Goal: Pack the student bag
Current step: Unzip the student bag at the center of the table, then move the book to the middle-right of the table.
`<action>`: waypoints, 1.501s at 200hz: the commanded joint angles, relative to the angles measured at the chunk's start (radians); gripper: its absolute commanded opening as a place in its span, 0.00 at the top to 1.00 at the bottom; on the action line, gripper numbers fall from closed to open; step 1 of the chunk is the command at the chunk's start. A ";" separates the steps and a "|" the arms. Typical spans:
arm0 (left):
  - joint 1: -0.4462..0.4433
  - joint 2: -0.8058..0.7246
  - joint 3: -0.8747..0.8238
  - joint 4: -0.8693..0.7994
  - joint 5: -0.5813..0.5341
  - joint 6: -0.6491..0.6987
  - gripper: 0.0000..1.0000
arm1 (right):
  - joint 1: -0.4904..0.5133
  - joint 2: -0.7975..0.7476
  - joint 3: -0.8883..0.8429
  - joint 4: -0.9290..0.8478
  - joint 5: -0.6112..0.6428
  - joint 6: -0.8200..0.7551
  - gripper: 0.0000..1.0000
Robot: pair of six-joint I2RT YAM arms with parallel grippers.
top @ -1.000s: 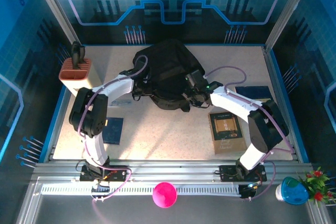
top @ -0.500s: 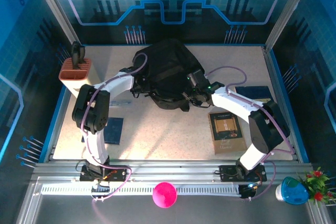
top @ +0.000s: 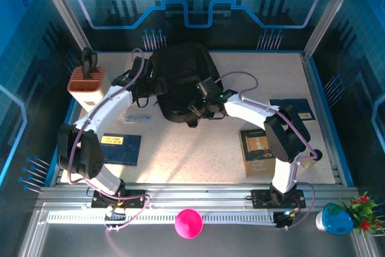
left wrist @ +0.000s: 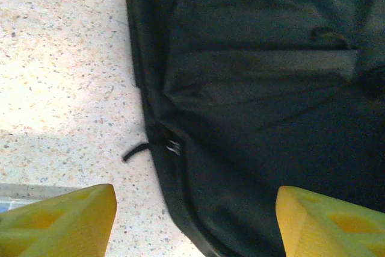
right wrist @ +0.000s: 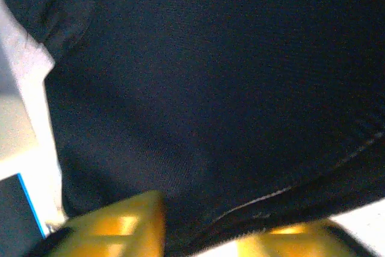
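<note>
The student bag [top: 180, 79], black soft fabric, lies at the back middle of the table. My left gripper [top: 143, 82] is at the bag's left side. In the left wrist view its yellow fingers [left wrist: 60, 221] stand wide open over the bag's edge [left wrist: 252, 118] and the speckled table, holding nothing. A metal zipper pull [left wrist: 173, 146] shows on that edge. My right gripper [top: 201, 103] is at the bag's near edge. Its yellow fingers [right wrist: 114, 227] stand apart with the bag's fabric [right wrist: 210, 88] and seam just beyond them, nothing pinched.
A tan box with an orange-brown top [top: 86, 82] stands at the left edge. A dark blue book [top: 120, 148] lies front left, a brown book [top: 260, 151] front right, another blue book [top: 293, 109] at the right. A small clear item [top: 137, 118] lies near the left arm.
Both grippers have opened. The left arm swung out and back to the bag's left side. The right gripper slid left along the bag's near edge, and the bag shifted slightly left.
</note>
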 commanded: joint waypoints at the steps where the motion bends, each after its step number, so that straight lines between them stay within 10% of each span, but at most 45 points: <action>1: 0.004 -0.021 -0.026 0.003 0.096 -0.011 0.27 | 0.003 -0.051 0.019 -0.018 -0.001 -0.095 0.47; 71: -0.002 0.013 -0.021 0.105 0.395 -0.058 0.25 | -0.091 -0.330 -0.159 -0.059 0.212 -0.318 0.19; 144: -0.142 0.158 0.060 0.127 0.437 -0.101 0.28 | -0.258 -0.389 -0.233 -0.214 0.249 -0.436 0.00; 300: -0.261 0.165 0.087 0.181 0.412 -0.138 0.01 | -0.328 -0.327 -0.546 0.011 0.108 -0.094 0.08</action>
